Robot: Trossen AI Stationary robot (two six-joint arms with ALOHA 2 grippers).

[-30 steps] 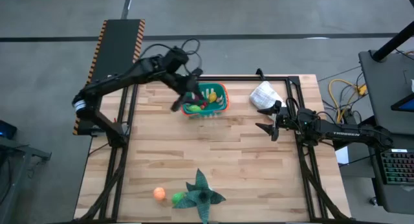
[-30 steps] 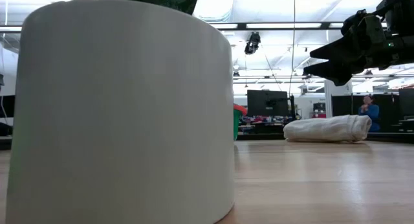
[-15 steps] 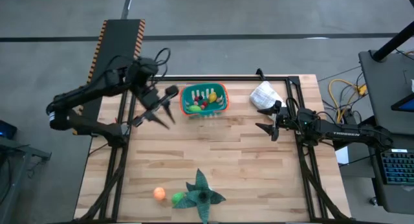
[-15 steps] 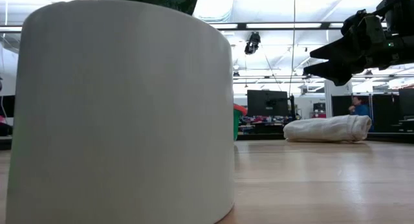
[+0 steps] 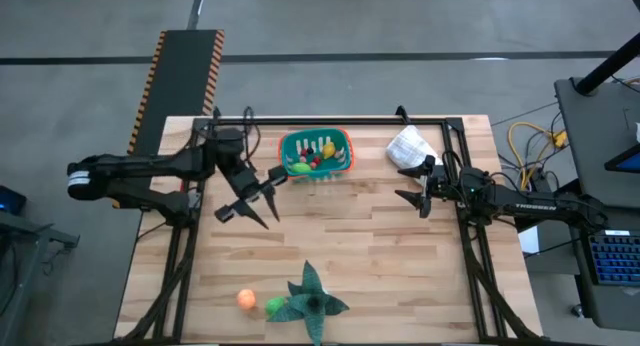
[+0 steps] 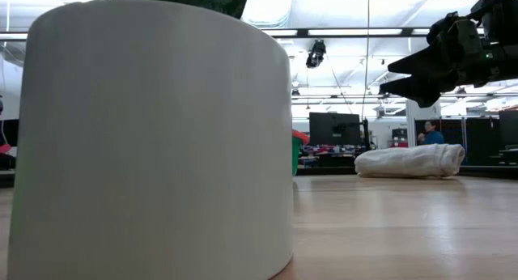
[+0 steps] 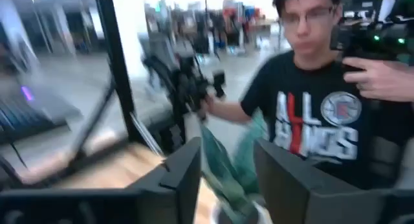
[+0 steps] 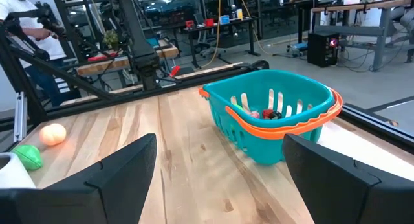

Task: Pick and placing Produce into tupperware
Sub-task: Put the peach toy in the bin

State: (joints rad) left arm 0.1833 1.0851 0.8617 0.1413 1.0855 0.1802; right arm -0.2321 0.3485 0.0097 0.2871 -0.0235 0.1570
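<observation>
The teal tupperware (image 5: pixel 317 153) with its orange-red rim stands near the table's far edge and holds several small produce pieces (image 5: pixel 318 160): yellow, green and red. It also shows in the right wrist view, tupperware (image 8: pixel 272 123). An orange ball (image 5: pixel 246 299) and a green piece (image 5: pixel 274 306) lie near the table's near edge, beside the leafy thing (image 5: pixel 312 301). My left gripper (image 5: pixel 248 208) hangs open over bare table, left of and nearer than the tub. My right gripper (image 5: pixel 402 183) is open, right of the tub.
A wrinkled white cloth (image 5: pixel 410 146) lies at the far right. The leafy thing's white pot (image 6: pixel 154 134) fills the low view. A black frame (image 5: pixel 330 121) edges the table. A person in a black T-shirt (image 7: pixel 310 120) stands beyond the near edge, holding a black control handle in each hand.
My left gripper has pulled away from over the tupperware, first toward the table's left edge, then toward the near edge, and now hangs over bare wood. The right arm has kept still.
</observation>
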